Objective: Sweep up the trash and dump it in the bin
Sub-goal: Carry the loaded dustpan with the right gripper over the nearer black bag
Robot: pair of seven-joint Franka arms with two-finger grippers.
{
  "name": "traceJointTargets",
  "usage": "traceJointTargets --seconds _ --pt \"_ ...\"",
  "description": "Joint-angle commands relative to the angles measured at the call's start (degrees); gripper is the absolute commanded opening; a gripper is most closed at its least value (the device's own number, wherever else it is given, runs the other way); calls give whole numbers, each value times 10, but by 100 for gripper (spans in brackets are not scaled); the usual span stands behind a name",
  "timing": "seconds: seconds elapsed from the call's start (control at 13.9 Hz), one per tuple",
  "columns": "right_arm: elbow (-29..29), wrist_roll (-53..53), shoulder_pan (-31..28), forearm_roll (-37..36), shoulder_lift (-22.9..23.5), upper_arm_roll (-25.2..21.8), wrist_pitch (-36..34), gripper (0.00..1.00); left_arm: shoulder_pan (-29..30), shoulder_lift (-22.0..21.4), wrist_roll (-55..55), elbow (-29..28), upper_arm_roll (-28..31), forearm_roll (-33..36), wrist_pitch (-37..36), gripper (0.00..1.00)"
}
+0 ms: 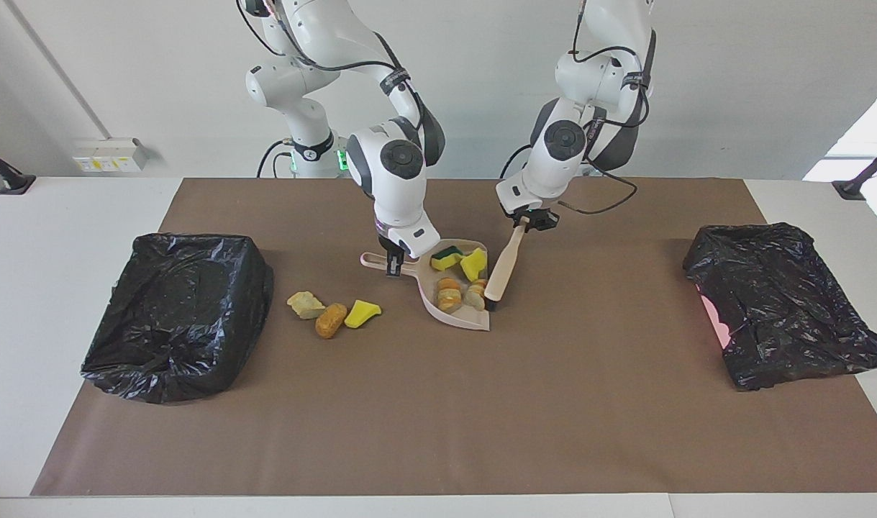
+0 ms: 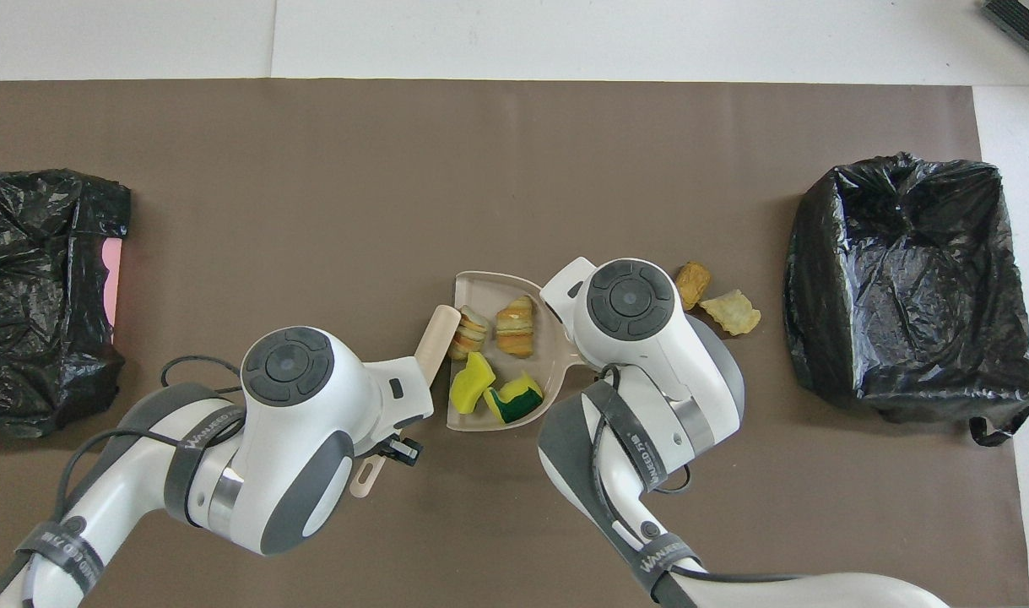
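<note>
Seen from the facing view first: left gripper [image 1: 530, 221] closed on the upper end of the brush [image 1: 501, 270], tilted, black bristles down at the open edge of the pale pink dustpan [image 1: 461, 316]. Right gripper [image 1: 394, 265] closed on the dustpan handle [image 1: 375, 260], low over the brown mat [image 1: 438, 403]. In the dustpan four bits of trash — green-topped sponge [image 1: 446, 257], yellow sponge piece [image 1: 474, 264], two bread-like lumps [image 1: 449, 294] side by side, one touching the brush. On the mat, toward the right arm's end and not far from the right gripper, three more bits close together: pale beige lump [image 1: 305, 304], orange-brown lump [image 1: 330, 320], bent yellow sponge [image 1: 361, 312]. Near them the open black-lined bin [image 1: 175, 313], nothing visible inside it; much free mat farther from the robots. At the left arm's end a second black bag [image 1: 780, 302], crumpled, with a bit of pink showing at its side. From the overhead view: left gripper [image 2: 400, 447] on the brush handle [image 2: 364, 480], brush head [image 2: 436, 339] just beside the dustpan rim [image 2: 457, 291]. Right gripper itself hidden under its wrist. Bread-like lumps [image 2: 514, 325] and both sponges [image 2: 510, 401] inside the pan; beige lump [image 2: 732, 311] and orange-brown lump [image 2: 692, 283] between the pan and the bin [image 2: 907, 283] — third bit covered by the arm.
</note>
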Motion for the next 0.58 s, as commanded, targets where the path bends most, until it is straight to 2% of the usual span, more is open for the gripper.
traceJointTargets --seconds 0.0,0.22,0.36,0.5 --pt "-8 -10 -3 -11 -3 2 8 0 -17 -17 -26 -8 7 -11 4 0" --pt "-6 -10 -4 -11 -3 2 6 0 -4 -11 -25 -3 12 -7 2 0" --pt "-2 -10 -7 -10 -3 2 -1 0 35 -6 -28 5 13 2 -3 0" --pt "2 -17 -26 -8 -14 2 -10 0 41 -6 -38 2 13 8 -3 0"
